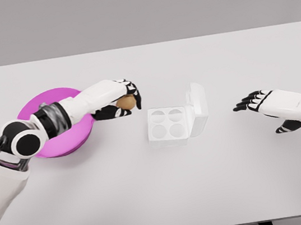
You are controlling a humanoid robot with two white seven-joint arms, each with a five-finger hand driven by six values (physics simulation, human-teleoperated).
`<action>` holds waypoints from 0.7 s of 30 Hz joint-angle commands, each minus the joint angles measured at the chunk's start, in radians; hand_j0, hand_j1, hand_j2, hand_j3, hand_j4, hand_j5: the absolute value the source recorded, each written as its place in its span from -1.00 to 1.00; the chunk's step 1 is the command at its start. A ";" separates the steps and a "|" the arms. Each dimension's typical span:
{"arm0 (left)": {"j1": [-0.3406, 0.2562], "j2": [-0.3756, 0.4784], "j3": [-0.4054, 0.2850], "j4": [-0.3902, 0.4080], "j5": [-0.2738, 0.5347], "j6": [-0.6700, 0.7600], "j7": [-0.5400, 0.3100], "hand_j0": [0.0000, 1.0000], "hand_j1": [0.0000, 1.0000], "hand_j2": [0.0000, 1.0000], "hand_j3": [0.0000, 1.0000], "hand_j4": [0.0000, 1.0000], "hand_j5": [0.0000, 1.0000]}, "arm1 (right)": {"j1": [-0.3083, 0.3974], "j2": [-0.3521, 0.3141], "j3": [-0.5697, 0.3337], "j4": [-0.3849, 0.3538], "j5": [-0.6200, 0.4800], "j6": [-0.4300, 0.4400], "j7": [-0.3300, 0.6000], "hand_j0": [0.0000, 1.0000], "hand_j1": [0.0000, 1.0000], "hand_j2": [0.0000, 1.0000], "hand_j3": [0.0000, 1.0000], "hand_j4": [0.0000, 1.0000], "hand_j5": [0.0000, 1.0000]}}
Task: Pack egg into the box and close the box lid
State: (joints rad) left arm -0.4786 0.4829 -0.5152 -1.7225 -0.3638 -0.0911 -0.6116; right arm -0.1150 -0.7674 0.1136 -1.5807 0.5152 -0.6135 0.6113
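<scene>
Egg (126, 102) in left hand (121, 101), open box (175, 121) nearby, right hand (259, 101) spread

egg (127, 102): brown, held left of box | box (168, 124): white, four empty cups, lid (196, 106) upright

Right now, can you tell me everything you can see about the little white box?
The box is white, looks like plastic, and sits flat on the white table near the middle. Its tray has four round cups, all empty. The lid is open, standing up along the box's right side. Nothing touches the box: the left hand holding the egg is off to its left.
</scene>
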 commanded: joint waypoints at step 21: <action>0.008 -0.092 -0.025 -0.015 0.000 -0.004 0.001 -0.18 -0.18 -0.18 -0.18 -0.18 -0.18 | 0.006 -0.003 -0.026 0.008 -0.007 0.003 0.000 1.00 1.00 1.00 1.00 1.00 1.00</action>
State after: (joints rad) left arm -0.4694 0.3977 -0.5367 -1.7375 -0.3645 -0.0953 -0.6115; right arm -0.1104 -0.7689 0.0879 -1.5748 0.5133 -0.6135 0.6113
